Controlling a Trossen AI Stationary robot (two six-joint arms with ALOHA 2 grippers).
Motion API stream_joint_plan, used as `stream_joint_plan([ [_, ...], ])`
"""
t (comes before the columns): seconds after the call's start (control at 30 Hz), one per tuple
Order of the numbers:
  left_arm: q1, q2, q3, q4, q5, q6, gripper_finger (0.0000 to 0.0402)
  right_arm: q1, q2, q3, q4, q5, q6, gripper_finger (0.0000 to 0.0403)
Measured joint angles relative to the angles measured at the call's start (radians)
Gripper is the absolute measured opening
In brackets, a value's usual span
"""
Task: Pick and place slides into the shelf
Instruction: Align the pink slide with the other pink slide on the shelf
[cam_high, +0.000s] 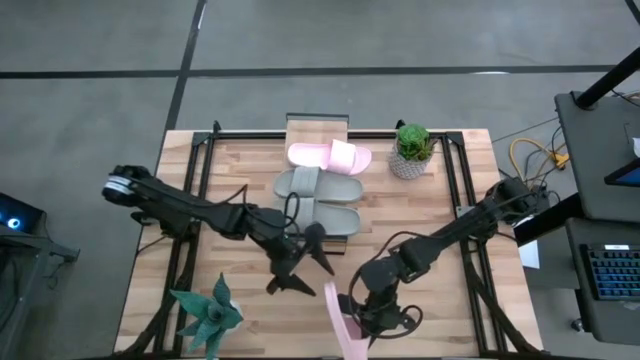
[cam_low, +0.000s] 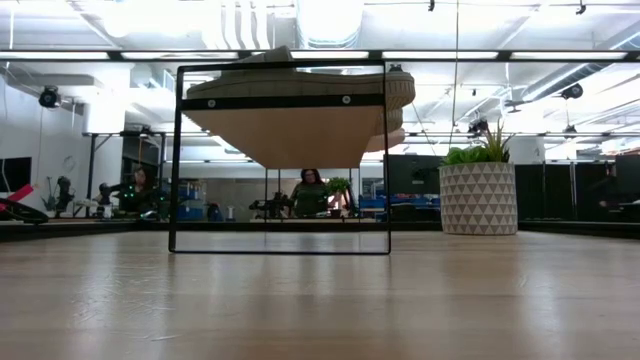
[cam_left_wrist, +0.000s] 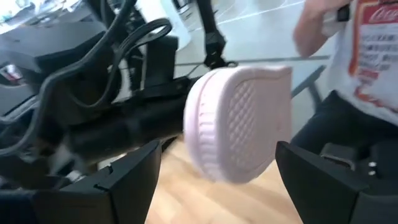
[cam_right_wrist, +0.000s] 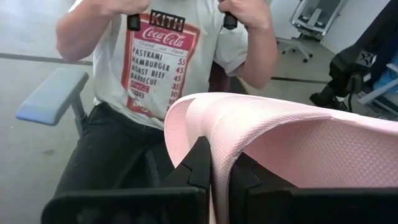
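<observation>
Two dark jointed arms, black looping cables; left arm (cam_high: 190, 207) base silver-capped; matte black angular fingers (cam_left_wrist: 127, 180).

Grey concrete floor (cam_high: 90, 110) surrounds the light wooden tabletop (cam_high: 240, 165), bright ceiling lights (cam_low: 330, 15) overhead, perhaps desks at far background.

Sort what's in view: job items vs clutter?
Job:
- shelf, plank top
- pink slide on shelf
- two grey slides on shelf
- pink slide in right gripper, fingers shut on it
- right gripper
- left gripper, open, near the held slide

Lying about:
- potted plant in white pot
- teal plant at the near edge
</observation>
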Motion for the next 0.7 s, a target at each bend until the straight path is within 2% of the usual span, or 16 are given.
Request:
stream_joint_plan([
  [0.27, -0.006, 0.032, 0.031, 0.035, 0.08, -0.018, 0.0299, -0.024, 0.0, -0.005, -0.011, 0.0, 0.004, 0.0009],
  [0.7, -0.007, 0.097, 0.04, 0.074, 0.081, -0.023, 0.0299, -0.052, 0.0, -0.01, -0.011, 0.0, 0.038, 0.0009],
])
